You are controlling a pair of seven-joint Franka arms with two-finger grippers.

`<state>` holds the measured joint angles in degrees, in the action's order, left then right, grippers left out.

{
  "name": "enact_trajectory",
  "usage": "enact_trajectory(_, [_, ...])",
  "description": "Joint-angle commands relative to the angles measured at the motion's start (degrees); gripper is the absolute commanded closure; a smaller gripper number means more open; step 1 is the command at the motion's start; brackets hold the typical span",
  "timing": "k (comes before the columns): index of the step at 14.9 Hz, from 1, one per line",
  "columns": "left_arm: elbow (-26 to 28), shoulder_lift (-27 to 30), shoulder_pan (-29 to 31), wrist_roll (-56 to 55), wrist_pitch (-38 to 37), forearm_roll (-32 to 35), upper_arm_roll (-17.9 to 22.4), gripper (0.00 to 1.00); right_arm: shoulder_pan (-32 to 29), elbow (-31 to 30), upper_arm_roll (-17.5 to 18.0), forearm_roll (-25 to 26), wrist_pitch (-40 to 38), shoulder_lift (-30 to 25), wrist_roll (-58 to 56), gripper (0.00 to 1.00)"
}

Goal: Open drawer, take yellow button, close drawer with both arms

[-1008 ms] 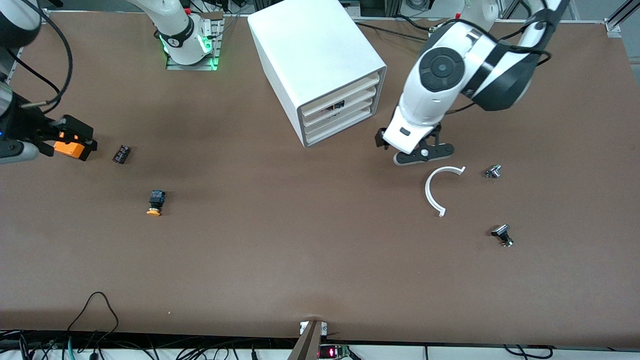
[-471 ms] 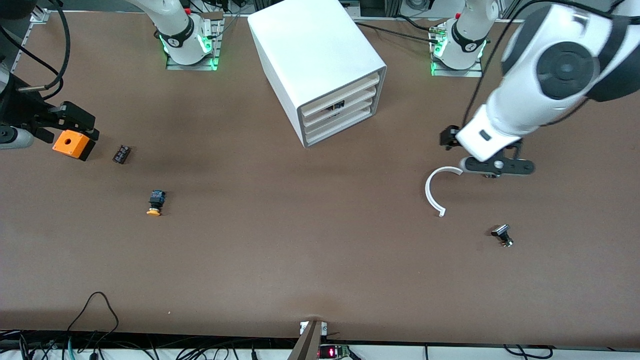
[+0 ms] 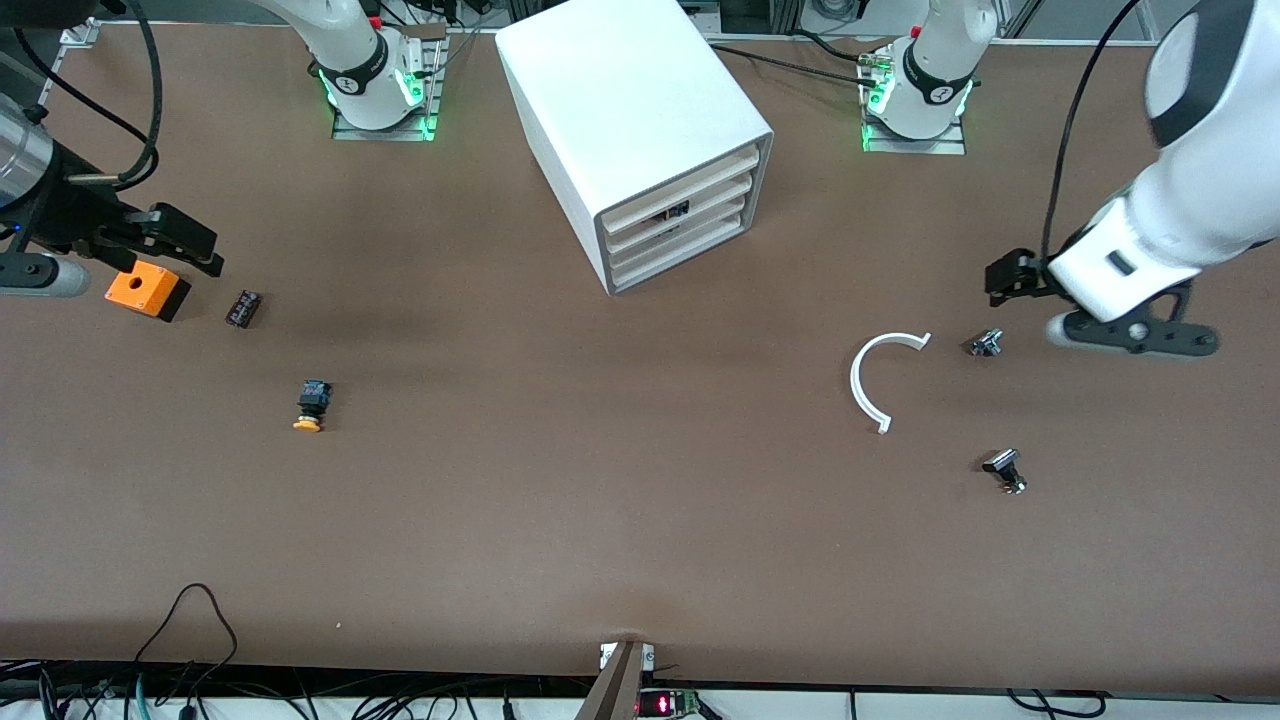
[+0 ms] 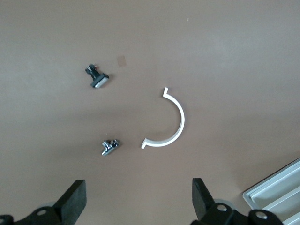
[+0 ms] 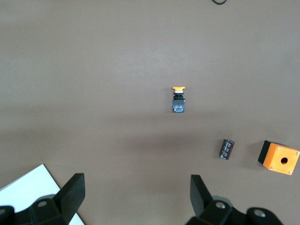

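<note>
The white cabinet (image 3: 620, 100) stands toward the bases, and its uppermost drawer (image 3: 690, 177) sits flush with the three below it. The button (image 3: 311, 405), orange cap and black-and-blue body, lies on the table toward the right arm's end; it also shows in the right wrist view (image 5: 178, 99). My right gripper (image 3: 160, 245) is open and empty, high over the table near the orange square box (image 3: 146, 290); its fingers (image 5: 75, 187) frame bare table. My left gripper (image 3: 1130, 336) is open and empty, over the table at the left arm's end, beside a small metal part (image 3: 986, 343).
A small black component (image 3: 243, 308) lies beside the orange box. A white half-ring (image 3: 872, 378) and a second small metal part (image 3: 1005, 470) lie toward the left arm's end. The cabinet's corner shows in the left wrist view (image 4: 276, 192).
My right gripper rose a little, still open, near the orange box, which stayed on the table. My left arm swung from beside the cabinet's front to its own end of the table.
</note>
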<state>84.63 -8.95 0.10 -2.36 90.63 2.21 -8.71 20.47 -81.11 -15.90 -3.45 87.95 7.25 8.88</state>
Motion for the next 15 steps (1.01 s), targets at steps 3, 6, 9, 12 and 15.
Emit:
enact_trajectory(3, [13.80,10.97,-6.16,6.75,8.85,-0.98,8.69,0.01,-13.76,0.78,16.13,5.28,-1.46,-1.88,1.23,0.01])
enact_trajectory(6, [14.86,10.97,-6.43,7.02,9.48,-0.98,10.73,0.01,-20.36,0.78,22.47,4.94,-1.72,-2.59,1.06,0.01])
enact_trajectory(9, [14.86,10.97,-5.38,8.16,8.60,-0.89,10.73,0.01,-21.26,0.78,23.46,4.68,-3.48,-3.64,1.14,0.01])
enact_trajectory(12, [14.16,10.36,-5.11,8.08,5.61,-0.80,10.20,0.01,-21.52,0.52,23.19,4.68,-5.23,-5.66,1.49,0.01])
enact_trajectory(15, [12.68,10.09,-5.46,8.16,5.44,1.39,9.68,0.01,-21.79,0.43,23.02,4.68,-5.50,-5.93,1.50,0.01])
